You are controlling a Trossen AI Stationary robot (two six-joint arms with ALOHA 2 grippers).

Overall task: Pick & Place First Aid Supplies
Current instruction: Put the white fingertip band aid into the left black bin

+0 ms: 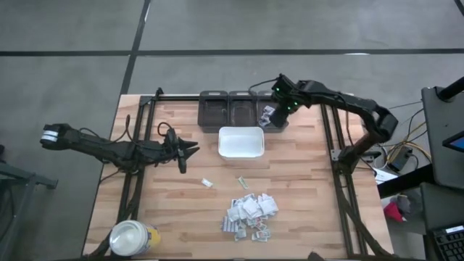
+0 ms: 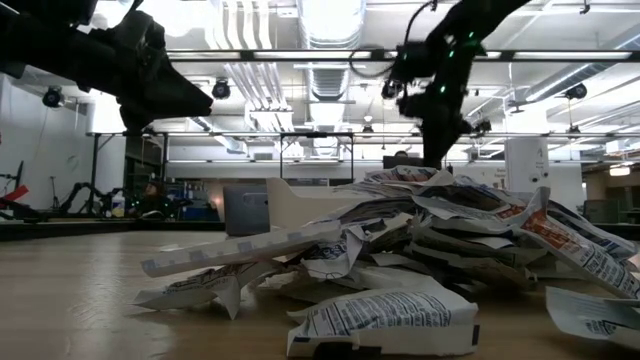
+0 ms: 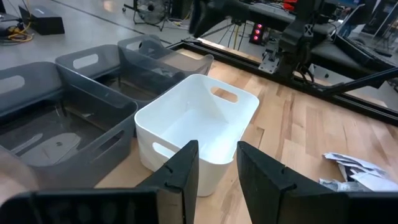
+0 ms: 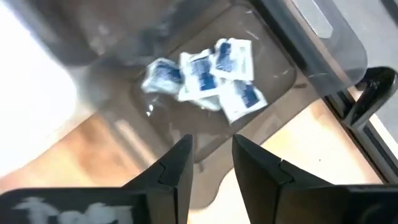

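A light butcher-block wooden table (image 1: pixel 304 210) fills the frame's middle. Along its upper edge sit three dark translucent plastic bins (image 1: pixel 239 107), with a white rectangular plastic tray (image 1: pixel 241 143) just below them. A heap of small white paper packets (image 1: pixel 250 214) lies lower centre, two strays (image 1: pixel 207 183) nearby. A white-lidded yellow jar (image 1: pixel 133 238) stands lower left.

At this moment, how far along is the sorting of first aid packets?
Done: a few blue-printed white packets lie in the rightmost grey bin. In hand: nothing; the right gripper hovers over that bin. Left: the big pile of packets on the wooden table; the white tray is empty.
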